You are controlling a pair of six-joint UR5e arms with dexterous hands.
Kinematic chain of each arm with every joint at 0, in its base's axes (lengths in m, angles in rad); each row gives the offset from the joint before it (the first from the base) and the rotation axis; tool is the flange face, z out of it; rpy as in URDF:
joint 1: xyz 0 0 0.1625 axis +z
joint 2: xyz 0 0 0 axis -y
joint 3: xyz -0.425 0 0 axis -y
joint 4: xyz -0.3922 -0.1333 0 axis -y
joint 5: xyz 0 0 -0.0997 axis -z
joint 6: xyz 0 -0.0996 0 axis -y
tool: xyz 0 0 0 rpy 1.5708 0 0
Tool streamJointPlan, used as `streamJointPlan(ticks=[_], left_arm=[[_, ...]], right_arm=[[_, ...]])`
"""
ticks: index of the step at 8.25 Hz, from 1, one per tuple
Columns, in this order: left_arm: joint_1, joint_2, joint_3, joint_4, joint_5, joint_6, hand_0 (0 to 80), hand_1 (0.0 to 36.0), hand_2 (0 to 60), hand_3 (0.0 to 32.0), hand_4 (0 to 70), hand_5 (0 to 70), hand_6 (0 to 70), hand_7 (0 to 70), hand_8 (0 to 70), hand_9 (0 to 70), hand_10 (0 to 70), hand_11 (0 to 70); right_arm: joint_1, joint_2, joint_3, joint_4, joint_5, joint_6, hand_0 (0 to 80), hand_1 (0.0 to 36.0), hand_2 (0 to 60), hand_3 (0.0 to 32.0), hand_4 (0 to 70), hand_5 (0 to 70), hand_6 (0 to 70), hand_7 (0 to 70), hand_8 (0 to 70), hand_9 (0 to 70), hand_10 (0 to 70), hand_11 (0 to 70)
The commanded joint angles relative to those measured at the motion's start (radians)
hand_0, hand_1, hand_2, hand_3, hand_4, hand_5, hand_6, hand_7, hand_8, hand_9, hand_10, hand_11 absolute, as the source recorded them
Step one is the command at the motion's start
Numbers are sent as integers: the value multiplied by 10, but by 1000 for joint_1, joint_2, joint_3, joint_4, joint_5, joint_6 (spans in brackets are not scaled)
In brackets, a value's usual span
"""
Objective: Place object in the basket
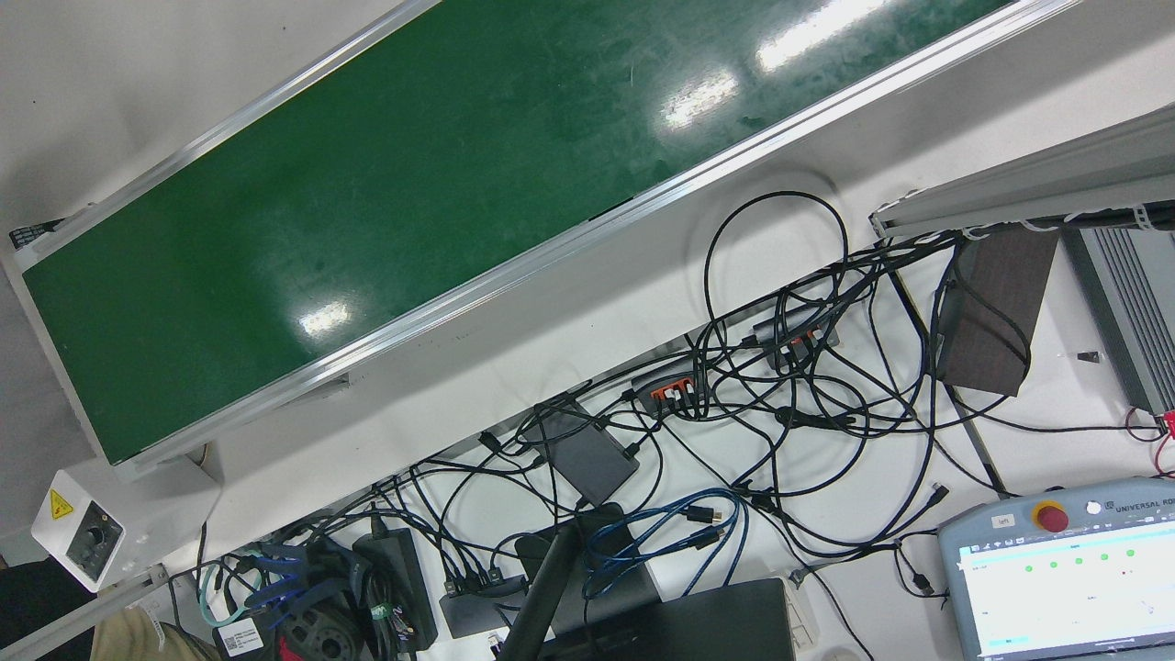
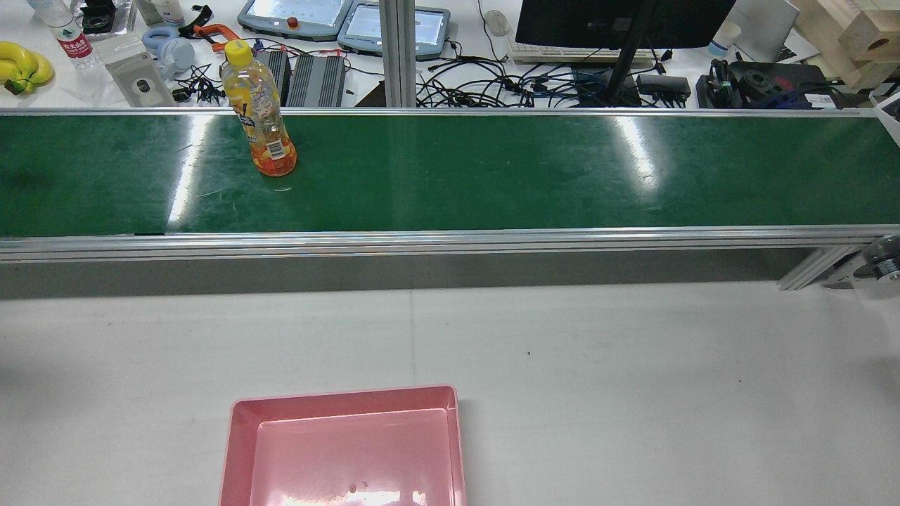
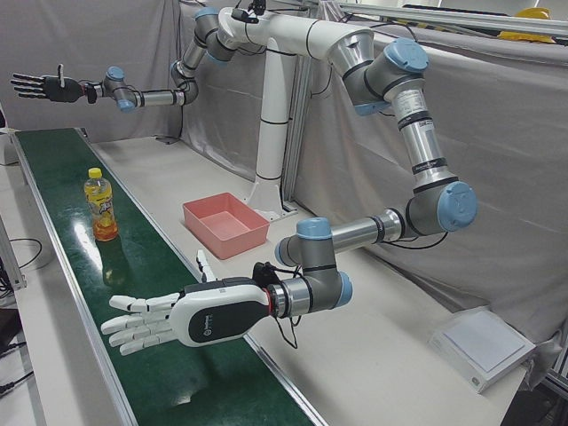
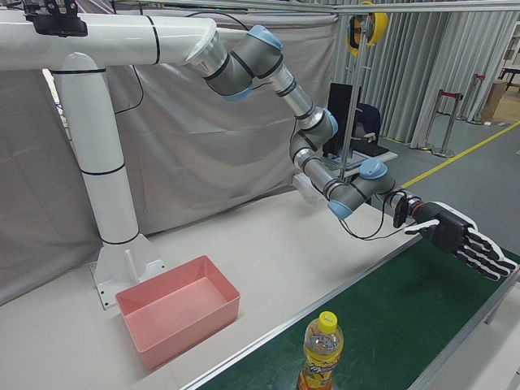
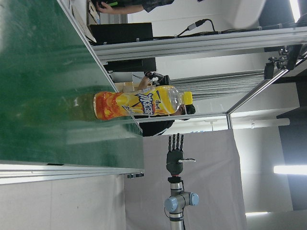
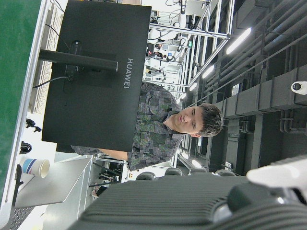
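An orange-drink bottle with a yellow cap stands upright on the green conveyor belt, toward the robot's left end. It also shows in the left-front view, the right-front view and the left hand view. The empty pink basket sits on the white table in front of the belt, also in the left-front view and the right-front view. My left hand is open, held out beyond the bottle. My right hand is open above the belt's other end, also in the left-front view.
Behind the belt is a cluttered bench with a monitor, tangled cables, teach pendants, bananas and a water bottle. A white box lies on the table. The arms' white pedestal stands behind the basket.
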Motion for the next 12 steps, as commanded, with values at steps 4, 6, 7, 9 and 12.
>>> streamJointPlan(ticks=[4, 6, 7, 9, 12], left_arm=[[50, -35, -31, 67, 0, 87, 718, 140, 0, 18, 0, 162, 0, 0, 0, 0, 0, 0], [58, -33, -26, 74, 0, 89, 681, 131, 0, 14, 0, 146, 0, 0, 0, 0, 0, 0], [93, -30, -15, 39, 0, 78, 688, 133, 0, 14, 0, 145, 0, 0, 0, 0, 0, 0], [98, -26, -20, -11, 1, 70, 650, 125, 0, 6, 0, 145, 0, 0, 0, 0, 0, 0], [101, -33, -15, -21, 1, 55, 662, 125, 0, 10, 0, 146, 0, 0, 0, 0, 0, 0]], right_arm=[[0, 0, 0, 0, 0, 0, 0, 0, 0, 0, 0, 0, 0, 0, 0, 0, 0, 0], [0, 0, 0, 0, 0, 0, 0, 0, 0, 0, 0, 0, 0, 0, 0, 0, 0, 0], [0, 0, 0, 0, 0, -1, 0, 0, 0, 0, 0, 0, 0, 0, 0, 0, 0, 0], [0, 0, 0, 0, 0, 0, 0, 0, 0, 0, 0, 0, 0, 0, 0, 0, 0, 0], [0, 0, 0, 0, 0, -1, 0, 0, 0, 0, 0, 0, 0, 0, 0, 0, 0, 0]])
